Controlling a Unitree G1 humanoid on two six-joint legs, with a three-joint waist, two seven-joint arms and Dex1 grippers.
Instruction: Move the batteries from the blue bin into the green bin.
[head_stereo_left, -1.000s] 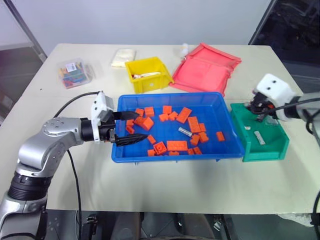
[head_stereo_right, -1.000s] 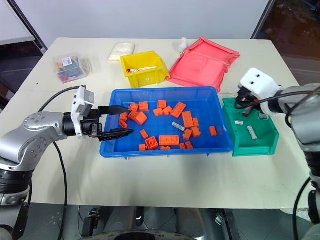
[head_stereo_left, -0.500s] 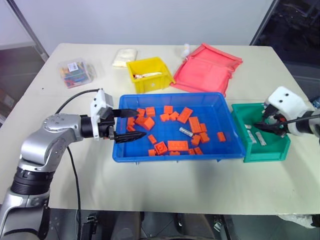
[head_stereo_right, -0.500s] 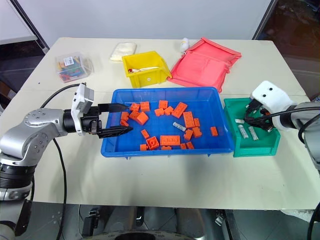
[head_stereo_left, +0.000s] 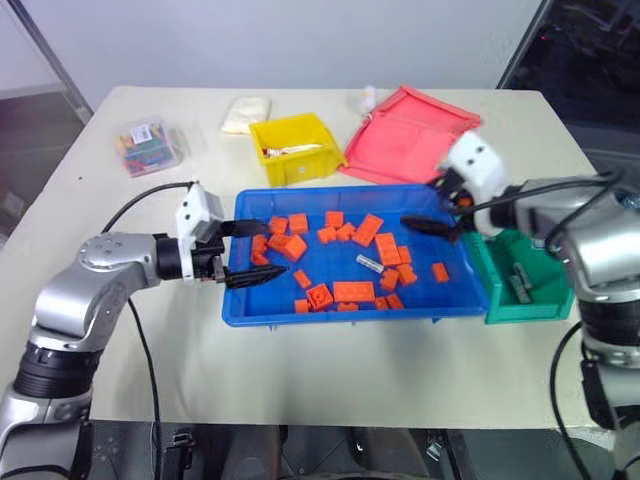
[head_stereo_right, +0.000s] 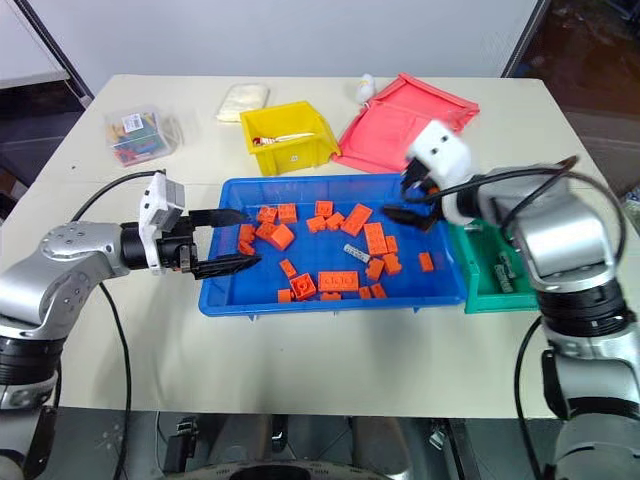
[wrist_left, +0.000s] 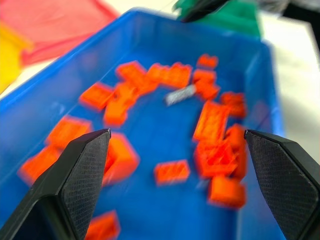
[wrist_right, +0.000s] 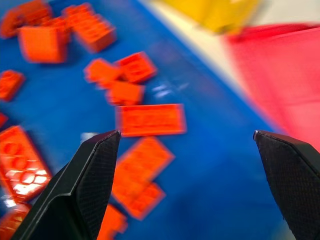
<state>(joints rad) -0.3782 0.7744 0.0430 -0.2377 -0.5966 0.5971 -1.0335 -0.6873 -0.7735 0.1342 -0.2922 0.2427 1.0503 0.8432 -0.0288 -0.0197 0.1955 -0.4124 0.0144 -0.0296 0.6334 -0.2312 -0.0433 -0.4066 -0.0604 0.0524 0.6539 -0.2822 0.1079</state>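
One slim silver battery (head_stereo_left: 370, 263) lies among orange bricks (head_stereo_left: 350, 292) in the middle of the blue bin (head_stereo_left: 340, 315); the left wrist view also shows this battery (wrist_left: 180, 95). More batteries lie in the green bin (head_stereo_left: 500, 302), which stands against the blue bin's right end. My right gripper (head_stereo_left: 418, 226) hovers open and empty over the right part of the blue bin, up and to the right of the battery. At the blue bin's left end my left gripper (head_stereo_left: 272, 248) is open with nothing between its fingers.
A yellow bin (head_stereo_left: 295, 150) and a pink-red tray (head_stereo_left: 410, 135) stand behind the blue bin. A clear box of coloured pieces (head_stereo_left: 150, 147) and a white packet (head_stereo_left: 246, 113) lie at the back left. The table's front strip is bare.
My right gripper opened over the green bin, left a battery there, then swung left to hover over the blue bin. The left gripper has stayed in place.
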